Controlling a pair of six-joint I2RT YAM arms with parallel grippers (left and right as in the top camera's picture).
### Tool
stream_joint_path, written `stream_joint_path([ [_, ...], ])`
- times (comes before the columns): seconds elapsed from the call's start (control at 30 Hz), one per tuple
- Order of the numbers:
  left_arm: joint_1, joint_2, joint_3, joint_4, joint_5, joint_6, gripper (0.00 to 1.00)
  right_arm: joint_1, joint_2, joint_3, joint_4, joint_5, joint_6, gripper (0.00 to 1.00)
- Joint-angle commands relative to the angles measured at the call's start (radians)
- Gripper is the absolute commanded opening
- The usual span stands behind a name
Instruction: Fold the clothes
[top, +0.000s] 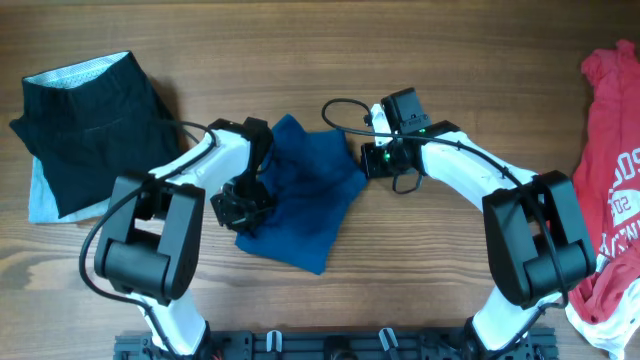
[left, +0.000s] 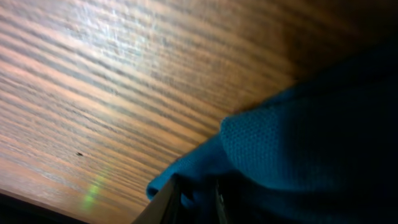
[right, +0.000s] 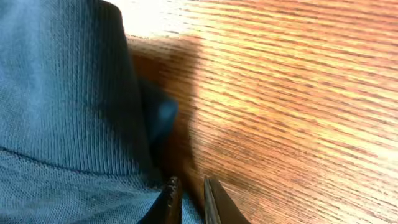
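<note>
Two robot arms flank a deep-blue shirt (top: 300, 200) lying bunched at the centre of the wooden tabletop (top: 450, 60), apparently at the start of a fold. The left end effector (top: 243, 203) sits low at the shirt's left edge. Its fingers (left: 166, 204) stand close together where the cloth begins, though whether they have caught it cannot be told. The right end effector (top: 378, 155) is drawn together at the opposite edge, beside the ribbed collar (right: 68, 93). A pinch on the fabric is possible but not clear. Opposite holds would let the arms spread the shirt flat. A black garment (top: 85, 130) waits at far left and a red printed T-shirt (top: 612, 160) at far right.
</note>
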Motion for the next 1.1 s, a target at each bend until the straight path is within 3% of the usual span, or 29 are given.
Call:
stream_joint_path([
  [0.0,-0.005,-0.074,-0.029,0.015,0.029,-0.048,0.21,0.001,-0.002,0.011,-0.009,0.024,-0.011,0.15],
  [0.1,0.007,-0.171,-0.029,0.031,-0.024,-0.062,0.26,-0.011,-0.048,0.014,-0.038,0.076,-0.010,0.15],
  [0.13,0.014,-0.219,-0.029,0.048,-0.045,-0.061,0.34,-0.017,-0.072,0.014,-0.048,0.093,-0.010,0.16],
  [0.2,0.026,-0.293,-0.029,0.089,-0.070,-0.042,0.63,-0.029,-0.137,0.014,-0.075,0.124,-0.011,0.18],
  [0.23,0.029,-0.317,-0.029,0.110,-0.074,-0.026,0.70,-0.035,-0.170,0.014,-0.092,0.143,-0.011,0.19],
  [0.37,0.037,-0.394,-0.029,0.274,-0.068,0.112,0.82,-0.051,-0.298,0.014,-0.149,0.183,-0.011,0.24],
  [0.57,0.037,-0.328,-0.029,0.451,0.046,0.267,0.84,-0.052,-0.391,0.014,-0.210,0.185,-0.010,0.29],
  [0.87,0.037,-0.063,-0.029,0.532,0.188,0.341,0.83,-0.052,-0.389,0.014,-0.255,0.186,-0.009,0.29],
  [0.97,0.037,0.005,-0.029,0.545,0.264,0.371,0.75,-0.052,-0.389,0.014,-0.259,0.186,-0.009,0.29],
  [1.07,0.037,0.034,-0.029,0.546,0.272,0.387,0.58,-0.052,-0.389,0.014,-0.259,0.186,-0.010,0.29],
])
